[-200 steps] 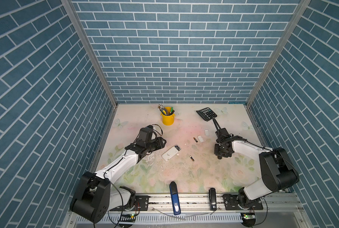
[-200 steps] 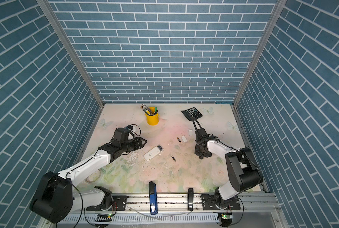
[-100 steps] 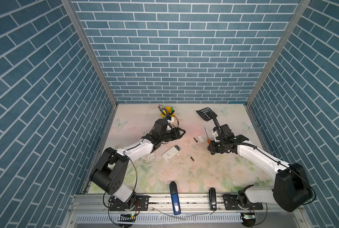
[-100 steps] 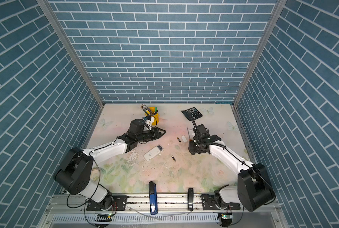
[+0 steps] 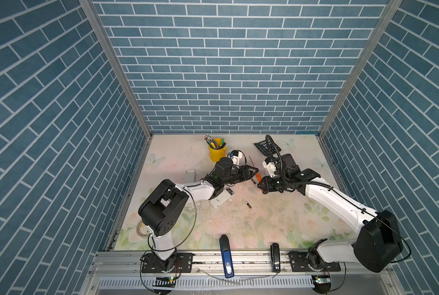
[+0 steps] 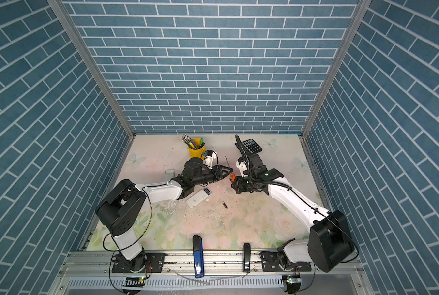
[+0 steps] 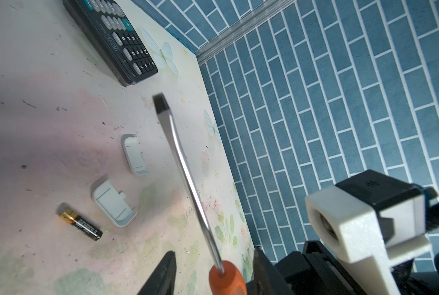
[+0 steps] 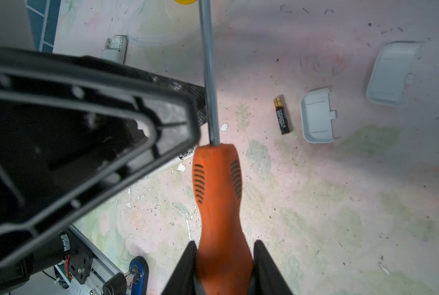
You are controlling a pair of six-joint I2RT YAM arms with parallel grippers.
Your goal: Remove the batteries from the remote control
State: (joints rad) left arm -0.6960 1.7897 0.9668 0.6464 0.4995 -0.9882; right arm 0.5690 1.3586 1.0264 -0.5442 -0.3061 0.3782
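Note:
My right gripper (image 8: 224, 245) is shut on the orange handle of a screwdriver (image 8: 217, 184), held above the middle of the table with its shaft (image 5: 251, 161) pointing away. My left gripper (image 7: 214, 258) is open, its jaws standing either side of the handle's top with gaps. In both top views the grippers (image 5: 254, 173) (image 5: 261, 184) meet tip to tip. One battery (image 7: 80, 224) (image 8: 281, 115) lies beside them on the mat, another (image 5: 248, 205) (image 6: 224, 204) nearer the front. The white remote control (image 5: 222, 199) (image 6: 198, 198) lies under the left arm with its compartment open.
Two white covers (image 7: 134, 154) (image 7: 114, 201) lie near the loose battery. A calculator (image 5: 267, 147) and a yellow cup (image 5: 217, 153) of tools stand at the back. A second pale remote (image 5: 190, 175) lies left. Two staplers (image 5: 226, 255) (image 5: 275, 258) sit on the front rail.
The left gripper swung right, away from the remote control, and now straddles the screwdriver's handle. The right gripper moved toward the middle with the screwdriver still in it.

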